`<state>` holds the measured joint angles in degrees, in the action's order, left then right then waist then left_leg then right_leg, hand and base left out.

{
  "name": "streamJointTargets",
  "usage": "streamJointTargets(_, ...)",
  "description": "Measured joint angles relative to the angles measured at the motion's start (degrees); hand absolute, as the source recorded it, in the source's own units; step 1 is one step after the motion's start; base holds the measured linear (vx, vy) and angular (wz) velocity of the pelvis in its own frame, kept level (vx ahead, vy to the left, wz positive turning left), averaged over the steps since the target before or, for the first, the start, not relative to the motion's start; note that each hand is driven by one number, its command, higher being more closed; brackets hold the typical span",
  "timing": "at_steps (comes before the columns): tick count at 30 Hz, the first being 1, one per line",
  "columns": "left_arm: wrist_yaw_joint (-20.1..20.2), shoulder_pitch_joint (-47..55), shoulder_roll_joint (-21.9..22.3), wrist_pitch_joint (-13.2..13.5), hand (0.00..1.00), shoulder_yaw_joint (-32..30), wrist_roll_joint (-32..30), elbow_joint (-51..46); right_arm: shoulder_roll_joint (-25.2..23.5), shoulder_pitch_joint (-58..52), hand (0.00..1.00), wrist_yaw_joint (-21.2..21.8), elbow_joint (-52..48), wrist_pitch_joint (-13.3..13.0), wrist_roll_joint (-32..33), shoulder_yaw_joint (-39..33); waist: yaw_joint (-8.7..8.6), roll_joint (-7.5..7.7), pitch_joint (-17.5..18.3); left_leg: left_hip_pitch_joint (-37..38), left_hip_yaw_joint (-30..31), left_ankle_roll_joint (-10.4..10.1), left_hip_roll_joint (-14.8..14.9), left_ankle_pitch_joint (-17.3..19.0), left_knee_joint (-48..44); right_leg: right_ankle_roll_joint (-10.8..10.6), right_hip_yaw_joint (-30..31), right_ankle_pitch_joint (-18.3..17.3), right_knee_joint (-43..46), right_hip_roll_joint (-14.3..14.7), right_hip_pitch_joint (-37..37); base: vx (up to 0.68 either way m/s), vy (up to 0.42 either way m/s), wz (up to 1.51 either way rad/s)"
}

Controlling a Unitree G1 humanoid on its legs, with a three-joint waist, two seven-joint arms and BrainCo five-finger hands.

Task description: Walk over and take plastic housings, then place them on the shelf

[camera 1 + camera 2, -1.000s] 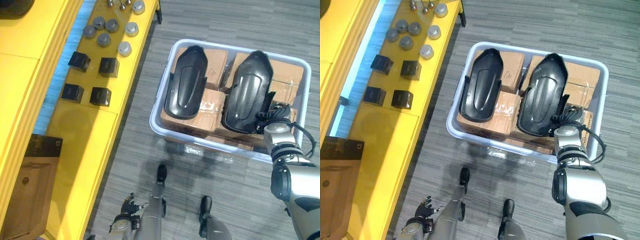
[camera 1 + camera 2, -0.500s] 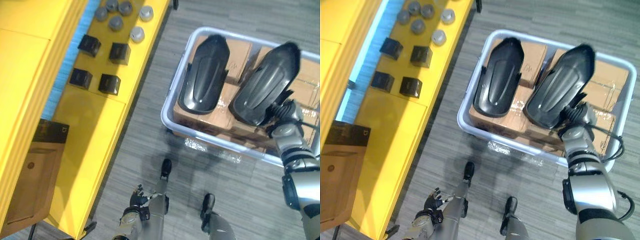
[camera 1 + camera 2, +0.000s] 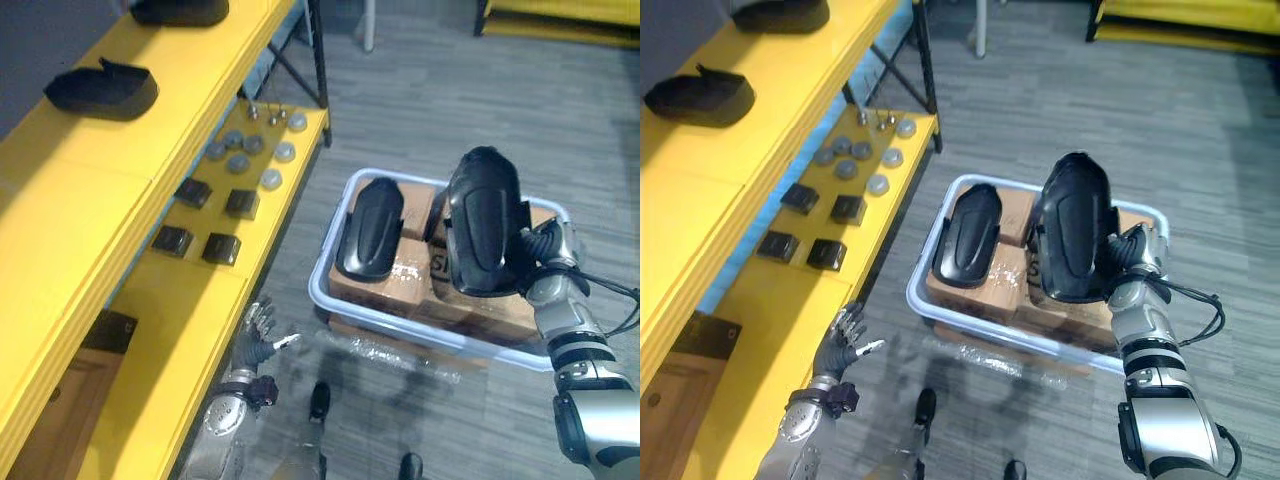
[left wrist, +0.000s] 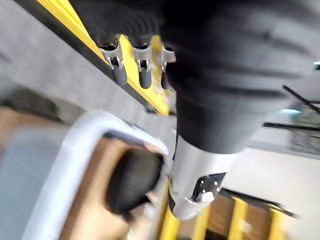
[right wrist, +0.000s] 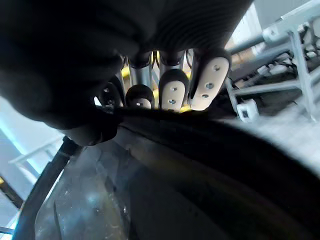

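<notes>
The right hand [image 3: 1130, 255] grips the edge of a black plastic housing [image 3: 1072, 228], holding it upright over the white bin [image 3: 970, 335]. To that hand's left, a second housing [image 3: 966, 235] lies on the cardboard boxes [image 3: 1008, 275] in the bin. The left hand [image 3: 845, 340] is empty, its fingers spread, just beside the yellow shelf [image 3: 700, 215].

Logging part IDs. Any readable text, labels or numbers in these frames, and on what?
No text can be read.
Brown cardboard boxes in the pale plastic bin: dark print next to the held housing, too small and blurred to read.
Black plastic housing gripped by the right hand: no label visible.
Second black housing lying on the boxes: no label visible.
</notes>
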<state>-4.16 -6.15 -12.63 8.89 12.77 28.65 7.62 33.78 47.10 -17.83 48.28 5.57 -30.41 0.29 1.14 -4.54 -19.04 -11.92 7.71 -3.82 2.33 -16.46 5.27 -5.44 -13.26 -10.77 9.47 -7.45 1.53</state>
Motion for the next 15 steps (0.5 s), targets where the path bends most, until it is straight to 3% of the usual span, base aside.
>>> streamJointTargets(3,2.0,-9.0,-0.4,-1.1,0.0,5.6,11.9,6.4,-1.0,-0.6,1.0,1.2,-4.7,0.0,-2.7,3.8,-0.89,0.23,2.1,1.8,-0.6,-0.2,0.5,0.2,0.0,0.1,0.3,1.1,-2.1,0.5,2.4,-0.01,-0.016,-0.13)
streamJointTargets(6,2.0,-16.2,0.2,-1.9,0.0,8.3,19.5,13.9,-4.1,-2.7,1.0,1.5,-11.9,-0.1,-5.6,7.2,-2.13,1.02,4.6,2.9,-1.7,-0.4,1.3,0.3,0.0,0.5,1.6,1.9,-3.2,1.0,3.3,-0.03,-0.007,-0.2)
streamJointTargets(11,0.7,-21.5,2.9,-2.7,0.0,9.6,25.3,21.7,-7.9,-7.7,1.0,1.0,-20.1,-0.1,-6.3,9.2,-3.94,1.62,7.5,3.9,-2.0,-0.4,1.9,0.8,0.0,0.8,1.9,2.5,-4.2,1.6,4.5,-0.03,-0.007,-0.07)
streamJointTargets(15,-0.8,-23.0,4.4,-3.0,0.0,11.5,27.1,24.7,-11.7,-12.1,1.0,0.9,-26.2,-0.1,-7.2,10.3,-3.74,1.84,8.9,5.5,-3.1,-1.0,2.4,1.4,0.0,1.0,3.0,3.3,-5.6,2.0,5.8,-0.03,0.0,-0.14)
